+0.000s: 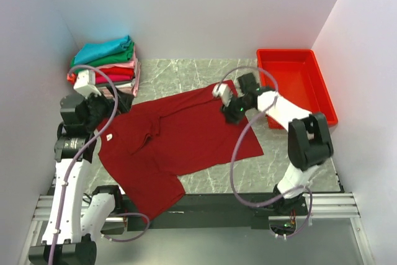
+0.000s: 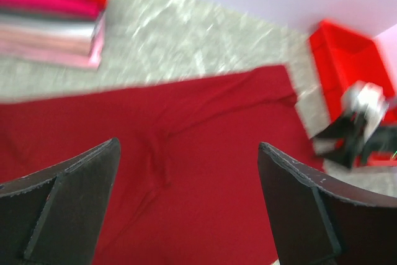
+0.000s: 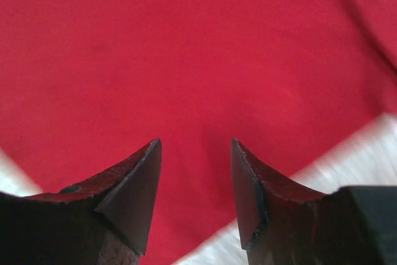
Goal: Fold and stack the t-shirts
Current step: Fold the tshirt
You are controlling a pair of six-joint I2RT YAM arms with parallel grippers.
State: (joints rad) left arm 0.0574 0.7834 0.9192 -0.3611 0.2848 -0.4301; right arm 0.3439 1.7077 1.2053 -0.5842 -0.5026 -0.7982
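Top external view: we see a large dark red t-shirt spread open on the marble-patterned table, between the two arms; its small white neck label lies at the left end, close to the left arm, and one sleeve reaches over the table's near edge onto the dark rail; shallow creases run outward from the collar. A stack of folded t-shirts sits in the far left corner, teal on top, then green, pink, red and magenta layers; a rigid red plastic tray stands in the far right corner, well apart from the stack. The left gripper hangs over the shirt's left end, just near the stack; the right gripper is over the shirt's far right corner, beside the tray.

Left wrist view: the two dark fingers stand wide apart and released, with only flat red cloth below them; the stack's lower layers show at upper left, and the tray and the blurred right gripper at the right edge.

Right wrist view: the fingers are parted with a clear gap, grasping nothing; red cloth fills the frame, and pale table shows at the lower corners.
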